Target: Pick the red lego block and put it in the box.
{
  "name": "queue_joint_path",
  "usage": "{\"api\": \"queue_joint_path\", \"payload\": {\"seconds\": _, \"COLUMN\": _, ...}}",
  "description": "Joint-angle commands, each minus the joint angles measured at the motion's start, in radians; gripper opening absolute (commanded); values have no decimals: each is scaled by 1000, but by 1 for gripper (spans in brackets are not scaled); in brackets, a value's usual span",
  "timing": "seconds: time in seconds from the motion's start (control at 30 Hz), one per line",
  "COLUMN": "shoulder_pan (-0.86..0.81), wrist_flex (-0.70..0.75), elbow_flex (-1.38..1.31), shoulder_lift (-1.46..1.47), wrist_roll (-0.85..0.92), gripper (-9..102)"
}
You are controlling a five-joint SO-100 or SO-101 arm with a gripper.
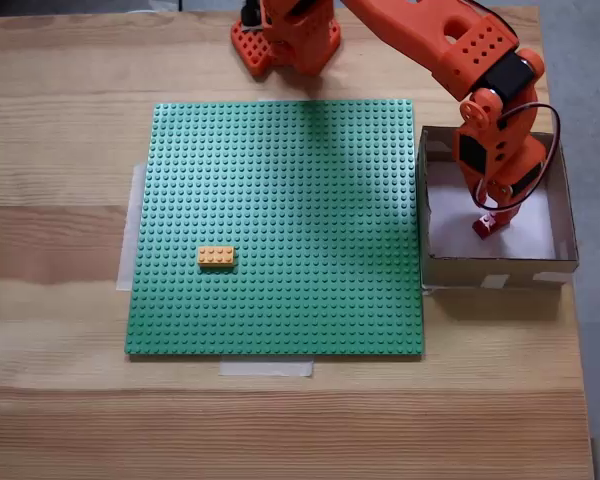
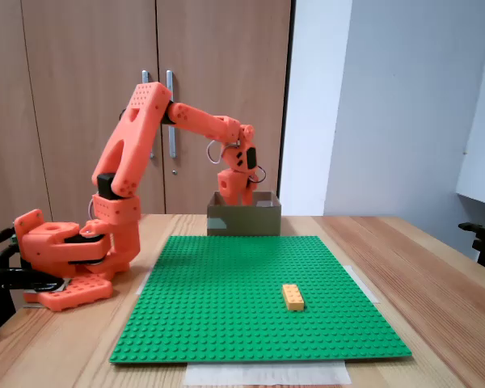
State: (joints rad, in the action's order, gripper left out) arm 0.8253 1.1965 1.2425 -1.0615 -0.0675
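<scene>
Over the box (image 1: 563,196), at the right edge of the bench (image 1: 60,120) in a fixed view, the hand (image 1: 488,220) hangs low with the red lego block (image 1: 487,225) pinched at its fingertips, near the white floor. That block looks light, rigid and smooth-sided, best gripped across its flat long sides. The fingers stand about a quarter open. An orange-yellow brick (image 1: 216,257) sits on the green baseplate (image 1: 280,150).

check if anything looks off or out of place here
Nothing stands out. The hand is down inside the box with the red block, and the orange block sits square on the green baseplate.
</scene>
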Motion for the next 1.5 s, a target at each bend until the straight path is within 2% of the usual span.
{"api": "queue_joint_path", "payload": {"seconds": 0.0, "shoulder_pan": -8, "wrist_flex": -6, "elbow_flex": -3, "shoulder_lift": -23, "wrist_roll": -8, "gripper": 13}}
{"api": "queue_joint_path", "payload": {"seconds": 0.4, "shoulder_pan": -8, "wrist_flex": -147, "elbow_flex": 83, "shoulder_lift": -199, "wrist_roll": -41, "gripper": 6}}
{"api": "queue_joint_path", "payload": {"seconds": 0.63, "shoulder_pan": -2, "wrist_flex": -181, "elbow_flex": 164, "shoulder_lift": -353, "wrist_roll": -31, "gripper": -1}}
{"api": "queue_joint_path", "payload": {"seconds": 0.77, "shoulder_pan": -26, "wrist_flex": -189, "elbow_flex": 183, "shoulder_lift": -434, "wrist_roll": -66, "gripper": -1}}
{"api": "queue_joint_path", "payload": {"seconds": 1.1, "shoulder_pan": -199, "wrist_flex": -210, "elbow_flex": 275, "shoulder_lift": -695, "wrist_roll": -52, "gripper": -1}}
{"api": "queue_joint_path", "payload": {"seconds": 1.47, "shoulder_pan": -402, "wrist_flex": -270, "elbow_flex": 502, "shoulder_lift": -1005, "wrist_roll": -23, "gripper": -1}}
